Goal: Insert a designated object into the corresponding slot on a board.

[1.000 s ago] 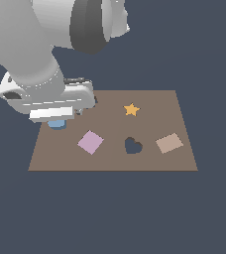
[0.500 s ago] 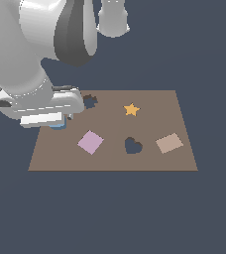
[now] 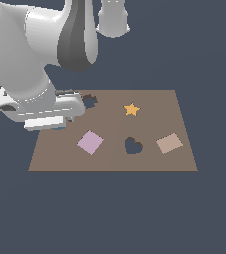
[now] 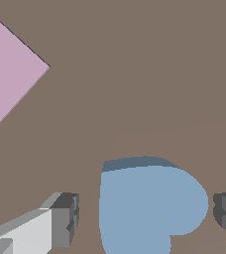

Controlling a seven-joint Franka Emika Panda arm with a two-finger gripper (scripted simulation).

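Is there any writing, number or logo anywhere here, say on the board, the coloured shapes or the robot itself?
None: no text, number or logo shows on the brown board, the blue heart, the pink square, the orange star or the white arm.

The exterior camera sits off my arm, raised and well back, looking down at a slant over the whole board [image 3: 149,161] with my arm filling its left. My wrist camera looks almost straight down from very near onto the blue heart. Both seem to share the pink square [image 3: 90,142] [image 4: 8,74].
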